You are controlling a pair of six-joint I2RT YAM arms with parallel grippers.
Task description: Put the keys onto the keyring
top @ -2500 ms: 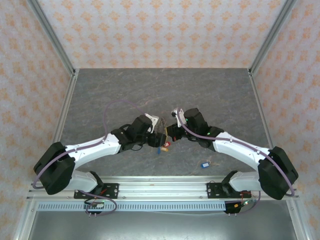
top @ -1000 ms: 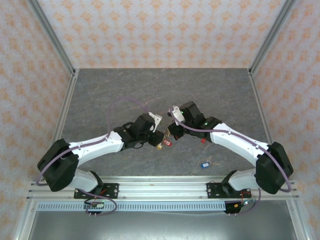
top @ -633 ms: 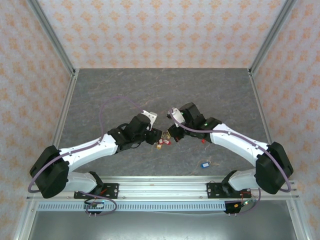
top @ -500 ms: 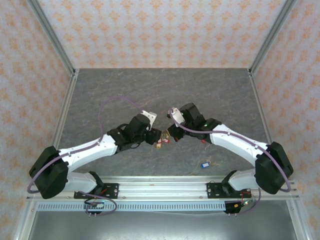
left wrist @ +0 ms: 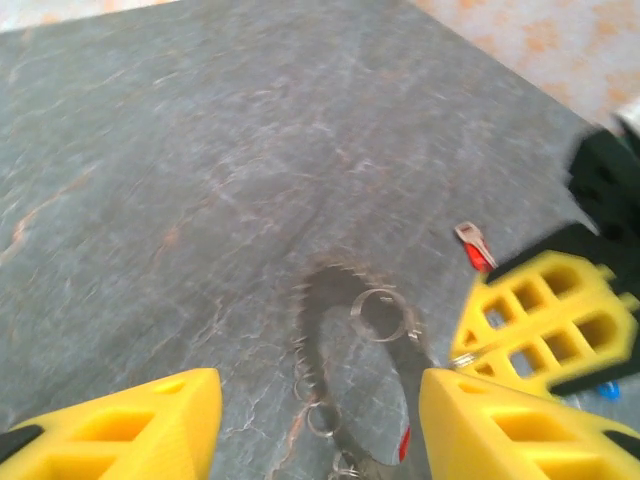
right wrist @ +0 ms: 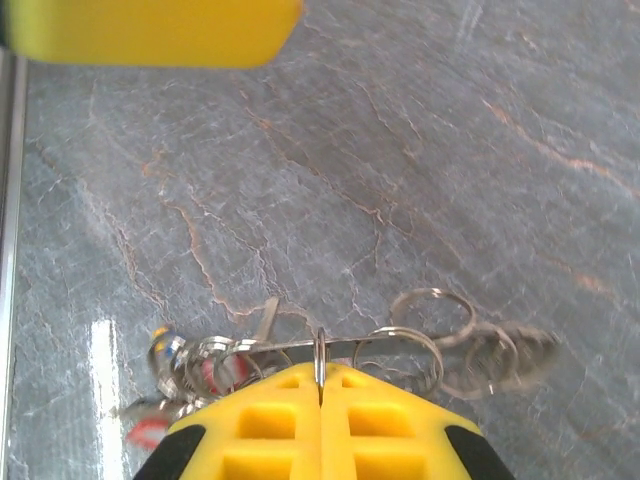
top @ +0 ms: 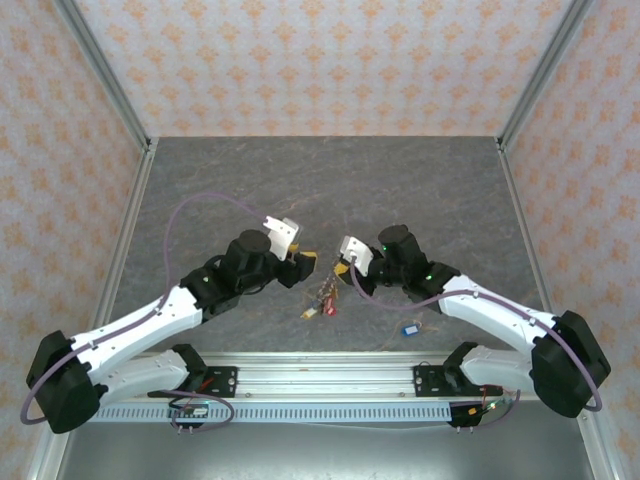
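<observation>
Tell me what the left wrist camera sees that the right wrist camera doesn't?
Left wrist camera: a loose red-tagged key lying on the table, and the left gripper standing open. Right wrist camera: the keys bunched at one end of the keyring, up close. Both: the keyring's metal rings, the right gripper shut on it, and the grey table.

Table (top: 420,180): grey stone-look slab, veined, mostly matt, with a faint sheen in places.
Left gripper fingers (left wrist: 120,425): yellow plastic, lattice-moulded, matt.
Right gripper fingers (right wrist: 250,440): the same yellow plastic, lattice-moulded too.
Keyring (right wrist: 395,335): thin silvery metal wire, bright.
Keys (right wrist: 190,360): silvery metal, glinting.
Tags (right wrist: 150,432): red, yellow and blue plastic.
Near-edge rail (top: 320,370): pale ribbed metal, satin.
</observation>
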